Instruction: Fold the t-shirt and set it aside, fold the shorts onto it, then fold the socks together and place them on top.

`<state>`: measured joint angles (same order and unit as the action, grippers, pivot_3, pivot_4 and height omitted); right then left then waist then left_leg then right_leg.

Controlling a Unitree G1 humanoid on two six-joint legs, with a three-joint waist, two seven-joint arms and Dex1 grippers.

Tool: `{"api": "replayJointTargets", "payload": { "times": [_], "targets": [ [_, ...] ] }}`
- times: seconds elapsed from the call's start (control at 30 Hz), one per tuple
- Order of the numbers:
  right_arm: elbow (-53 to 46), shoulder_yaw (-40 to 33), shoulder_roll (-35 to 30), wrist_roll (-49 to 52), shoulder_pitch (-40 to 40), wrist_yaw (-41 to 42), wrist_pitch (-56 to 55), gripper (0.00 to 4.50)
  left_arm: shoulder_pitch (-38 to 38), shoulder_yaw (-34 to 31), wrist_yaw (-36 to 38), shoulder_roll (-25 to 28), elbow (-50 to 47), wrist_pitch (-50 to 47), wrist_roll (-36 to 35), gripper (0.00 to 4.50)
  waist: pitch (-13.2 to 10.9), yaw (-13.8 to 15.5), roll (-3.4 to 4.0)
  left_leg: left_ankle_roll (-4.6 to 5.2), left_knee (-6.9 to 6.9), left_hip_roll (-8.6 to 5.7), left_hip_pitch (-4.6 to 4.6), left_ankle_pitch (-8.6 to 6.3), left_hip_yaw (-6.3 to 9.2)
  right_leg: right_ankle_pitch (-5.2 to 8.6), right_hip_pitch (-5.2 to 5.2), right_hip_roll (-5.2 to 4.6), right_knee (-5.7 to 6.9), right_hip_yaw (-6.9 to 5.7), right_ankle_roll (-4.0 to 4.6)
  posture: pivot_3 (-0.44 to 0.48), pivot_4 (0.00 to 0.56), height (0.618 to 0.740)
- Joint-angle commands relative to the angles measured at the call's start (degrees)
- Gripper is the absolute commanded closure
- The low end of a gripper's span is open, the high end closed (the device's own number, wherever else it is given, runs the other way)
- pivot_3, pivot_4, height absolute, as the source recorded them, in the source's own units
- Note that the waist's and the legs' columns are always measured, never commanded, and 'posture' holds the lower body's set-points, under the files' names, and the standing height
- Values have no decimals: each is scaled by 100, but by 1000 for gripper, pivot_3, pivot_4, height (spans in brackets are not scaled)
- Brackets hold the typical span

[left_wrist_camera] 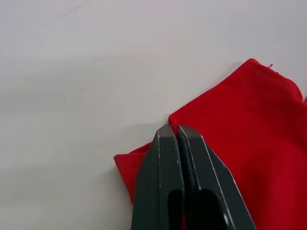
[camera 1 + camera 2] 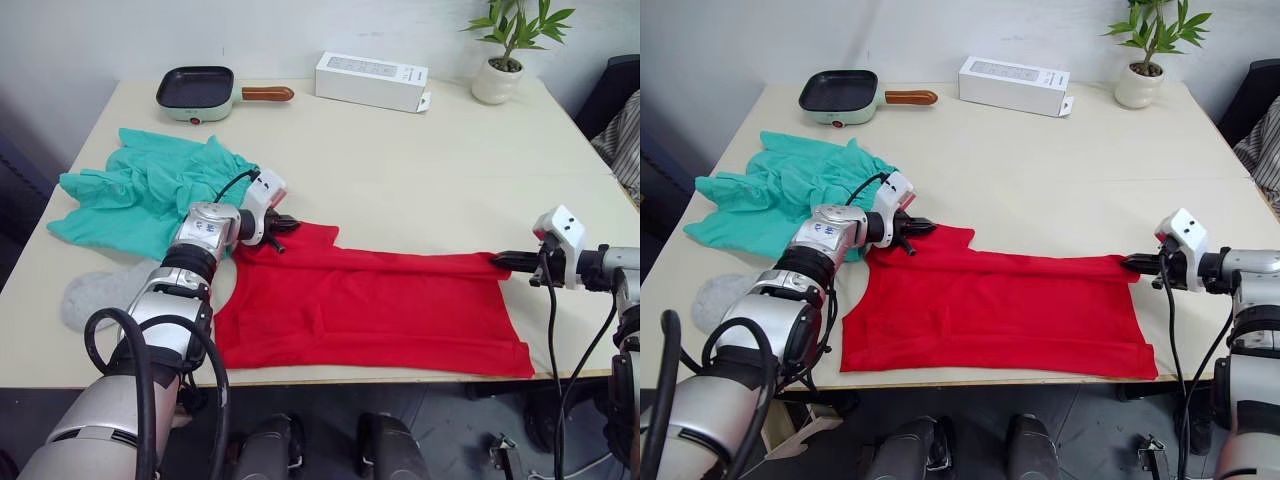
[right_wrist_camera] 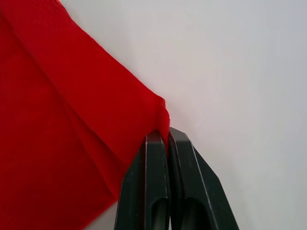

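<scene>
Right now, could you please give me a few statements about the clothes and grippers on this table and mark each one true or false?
1. Both grippers are shut on the t-shirt. True: left gripper, right gripper.
2. The shorts lie folded on the shirt. False: they lie crumpled beside it.
3. The frying pan sits at the table's far edge. True.
4. The socks rest on the shorts. False: they lie on the table.

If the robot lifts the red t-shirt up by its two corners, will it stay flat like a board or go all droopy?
Probably droopy. The t-shirt lies limp on the table with soft folds along its far edge, so the middle would likely sag between the left gripper and right gripper. It looks thin, so likely light. Both grippers pinch its cloth, so it shouldn't slip easily.
</scene>
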<state>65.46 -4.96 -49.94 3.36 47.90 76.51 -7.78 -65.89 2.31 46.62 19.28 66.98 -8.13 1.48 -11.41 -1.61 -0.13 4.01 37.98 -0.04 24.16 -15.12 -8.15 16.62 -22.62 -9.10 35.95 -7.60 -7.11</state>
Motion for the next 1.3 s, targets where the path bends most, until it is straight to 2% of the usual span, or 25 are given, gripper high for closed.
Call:
{"api": "replayJointTargets", "payload": {
  "times": [0.03, 0.23, 0.3, 0.37, 0.57, 0.93, 1.3],
  "targets": [
    [-350, -327, -22, 308, -189, -63, -647, 4486, 164, -325, 229, 178, -599, 1014, -321, 4500, 0, -1, 0, 0, -1, 0, 0, 0, 0, 0, 0, -1, -1, -1, 0, 0, 150, 740],
    [-1233, -702, 66, 779, -976, -79, -1481, 4486, 891, -518, 900, 552, -1659, 2232, -655, 4500, 0, -6, 1, -3, -5, 0, -2, -2, -1, 0, 0, -2, -1, -3, 0, 0, 150, 740],
    [-1599, -938, 144, 902, -1306, -436, -2331, 4486, 1307, -574, 1144, 743, -2216, 2536, -809, 4500, 0, -5, 1, -2, -3, -1, -3, -2, -1, 0, 1, -3, -1, -2, 0, 0, 150, 740],
    [-1936, -1091, 211, 1015, -1670, -693, -2479, 4486, 1795, -597, 1426, 912, -2853, 2842, -995, 4500, 1, -6, 1, -1, -4, -1, -4, -2, -2, 0, 2, -4, -1, -2, -1, 0, 150, 740],
    [-2553, -1084, 405, 963, -2622, -1176, -3013, 4486, 2865, -577, 1493, 1322, -3970, 3586, -1007, 4500, 1, 12, 1, 4, 3, -4, -7, -4, 4, 0, 10, -33, -3, -5, -1, 0, 150, 740],
    [-2986, -1037, 559, 703, -3607, -2104, -3809, 4486, 4003, -412, 1216, 1942, -4711, 4943, -599, 4500, 2, 6, 3, 8, 0, -6, -11, -8, 5, -1, 9, -45, -9, -2, -1, 0, 150, 740],
    [-2647, -827, 464, 158, -4012, -2775, -4736, 4486, 4328, -63, 669, 2191, -4550, 6035, 117, 4500, 2, -1, 4, 1, -3, -5, -15, -23, 3, -1, 9, -47, -19, 0, -1, 0, 150, 740]
  ]
}}
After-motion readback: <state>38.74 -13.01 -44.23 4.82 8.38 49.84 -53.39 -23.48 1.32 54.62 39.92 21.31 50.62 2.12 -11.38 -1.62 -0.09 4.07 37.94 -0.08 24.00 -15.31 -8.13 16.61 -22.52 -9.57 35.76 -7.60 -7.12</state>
